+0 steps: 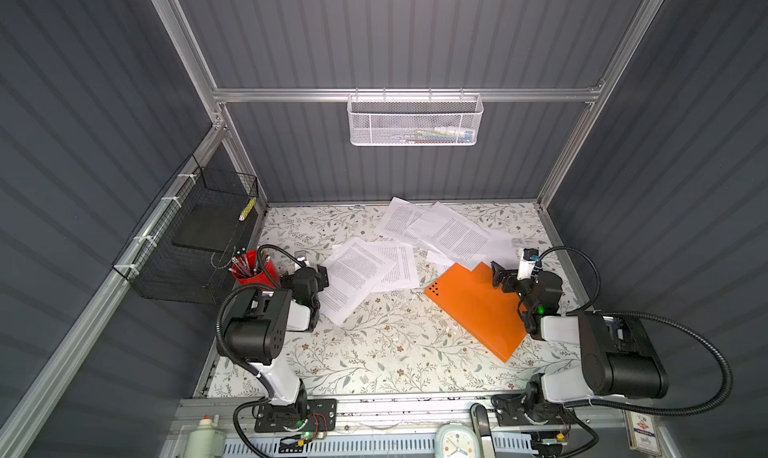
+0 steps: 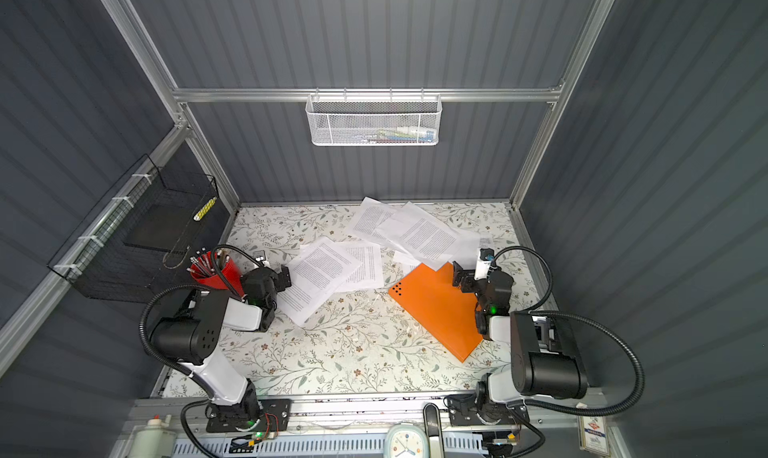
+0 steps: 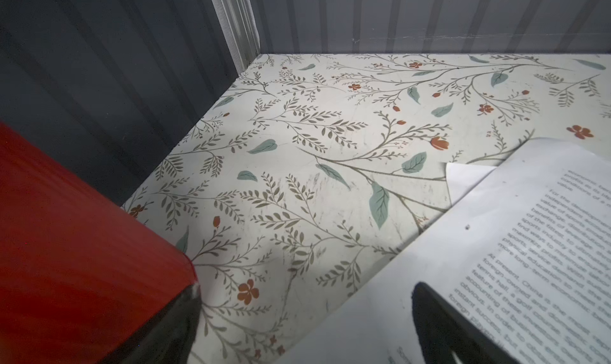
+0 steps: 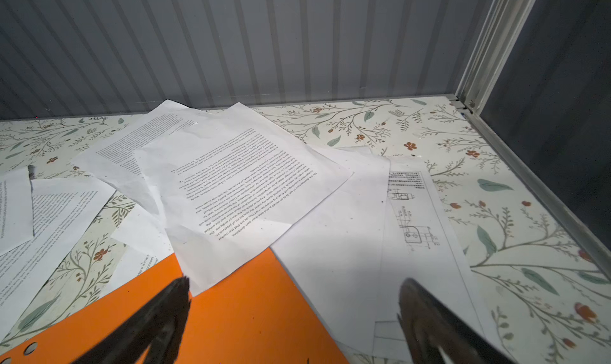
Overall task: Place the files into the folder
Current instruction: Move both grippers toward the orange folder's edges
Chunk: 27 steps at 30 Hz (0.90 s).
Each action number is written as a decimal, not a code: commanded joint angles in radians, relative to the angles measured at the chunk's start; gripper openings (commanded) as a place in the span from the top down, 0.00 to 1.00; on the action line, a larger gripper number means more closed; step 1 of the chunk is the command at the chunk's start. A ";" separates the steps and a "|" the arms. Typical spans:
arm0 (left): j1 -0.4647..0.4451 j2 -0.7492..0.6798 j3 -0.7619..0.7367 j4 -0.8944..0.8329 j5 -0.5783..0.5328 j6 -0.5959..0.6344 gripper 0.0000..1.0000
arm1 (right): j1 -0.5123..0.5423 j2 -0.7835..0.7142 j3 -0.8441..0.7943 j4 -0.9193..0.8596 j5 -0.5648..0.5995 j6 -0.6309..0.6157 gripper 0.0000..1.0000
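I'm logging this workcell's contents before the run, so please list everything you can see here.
files: several, white with black print, scattered over the table's far half, one overlapping the folder's far edge
folder: one, orange, closed, right of centre
cup: one, red, holding pens, left side
wire basket: one, black, on the left wall
mesh basket: one, white, hanging on the back rail
table: one, floral pattern
clock: one, pale, front ledge
bottle: one, white, front ledge, left
left gripper: one, black, open, between cup and a sheet
right gripper: one, black, open, at the folder's far edge
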 commanded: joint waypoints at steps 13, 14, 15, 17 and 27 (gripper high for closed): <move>-0.003 -0.001 0.001 0.010 0.007 0.000 0.00 | -0.005 -0.003 0.004 0.016 -0.016 0.002 0.01; -0.003 -0.003 0.001 0.011 0.007 0.000 0.00 | -0.005 -0.004 0.003 0.017 -0.016 0.002 0.01; -0.003 -0.003 0.001 0.011 0.008 -0.001 0.00 | -0.005 -0.003 0.003 0.017 -0.015 0.001 0.01; -0.003 -0.004 0.001 0.011 0.010 -0.001 0.00 | -0.005 -0.003 0.003 0.016 -0.014 0.003 0.01; -0.002 -0.009 -0.005 0.013 0.012 -0.006 0.00 | -0.006 -0.006 0.008 0.003 0.189 0.082 0.01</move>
